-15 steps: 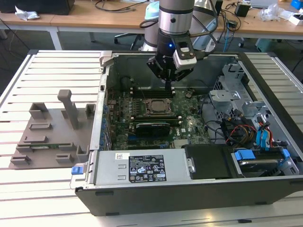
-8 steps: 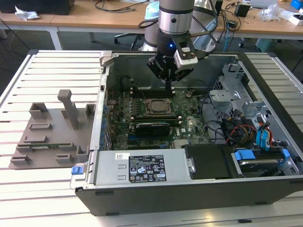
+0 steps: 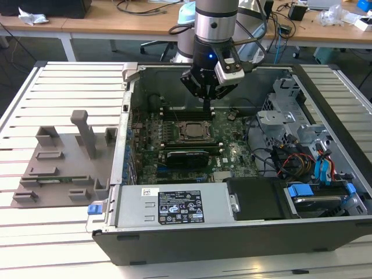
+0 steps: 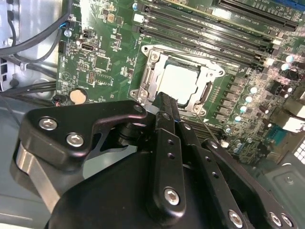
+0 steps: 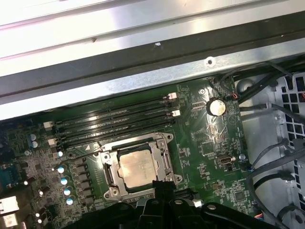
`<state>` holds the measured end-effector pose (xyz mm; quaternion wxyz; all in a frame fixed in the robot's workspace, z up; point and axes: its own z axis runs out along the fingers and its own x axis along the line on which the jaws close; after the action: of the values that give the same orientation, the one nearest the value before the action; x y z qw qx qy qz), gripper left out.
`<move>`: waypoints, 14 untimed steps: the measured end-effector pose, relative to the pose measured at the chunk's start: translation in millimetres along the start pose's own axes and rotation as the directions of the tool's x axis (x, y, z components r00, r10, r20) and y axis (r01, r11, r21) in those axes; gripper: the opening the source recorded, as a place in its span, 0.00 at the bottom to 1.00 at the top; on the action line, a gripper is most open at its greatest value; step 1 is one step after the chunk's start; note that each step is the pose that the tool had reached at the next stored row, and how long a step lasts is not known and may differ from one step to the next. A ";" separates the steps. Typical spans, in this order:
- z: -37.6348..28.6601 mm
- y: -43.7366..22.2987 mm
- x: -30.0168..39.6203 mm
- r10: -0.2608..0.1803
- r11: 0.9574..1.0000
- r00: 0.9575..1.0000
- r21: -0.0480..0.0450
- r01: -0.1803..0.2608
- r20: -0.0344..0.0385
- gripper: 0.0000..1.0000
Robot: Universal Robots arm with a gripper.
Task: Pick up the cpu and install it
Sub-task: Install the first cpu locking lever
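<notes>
The arm's gripper (image 3: 207, 102) hangs inside the open computer case (image 3: 232, 232), just over the far part of the motherboard (image 3: 232, 154). Fingers (image 4: 167, 114) look pinched narrow w/ nothing between them, tips just beside the socket's metal frame (image 5: 164, 143) in both wrist views. The cpu (image 5: 137, 169) – pale silver top – already sits flat in the socket (image 3: 192, 131), approx mid-board, next to the RAM slots (image 5: 114, 124). Grey fixture plate (image 3: 64, 165) w/ upright posts sits outside the case on the slatted table (image 3: 17, 244), over on the exterior view's left – well apart from the gripper. Drive bays and cables (image 3: 302, 163) are on the exterior view's right.
</notes>
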<state>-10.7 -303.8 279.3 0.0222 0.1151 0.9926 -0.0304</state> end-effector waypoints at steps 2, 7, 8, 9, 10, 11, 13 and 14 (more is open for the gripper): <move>0.0 0.0 0.0 -0.009 1.000 1.000 0.000 0.009 0.000 0.11; 0.0 0.0 0.0 -0.031 1.000 1.000 -0.002 0.031 0.002 0.11; 0.0 0.0 0.0 -0.033 0.999 0.999 -0.002 0.033 0.002 0.11; 0.0 0.0 0.0 -0.048 0.999 0.999 -0.002 0.048 0.003 0.11; 0.0 0.0 0.0 -0.076 0.997 0.997 -0.004 0.076 0.004 0.11; 0.0 0.0 0.0 -0.080 0.997 0.997 -0.004 0.080 0.005 0.11; 0.0 0.0 0.0 -0.085 0.996 0.996 -0.004 0.085 0.005 0.11; 0.0 0.0 0.0 -0.089 0.996 0.996 -0.004 0.089 0.005 0.11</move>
<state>-10.7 -303.8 279.3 0.0235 0.0708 0.9968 -0.0294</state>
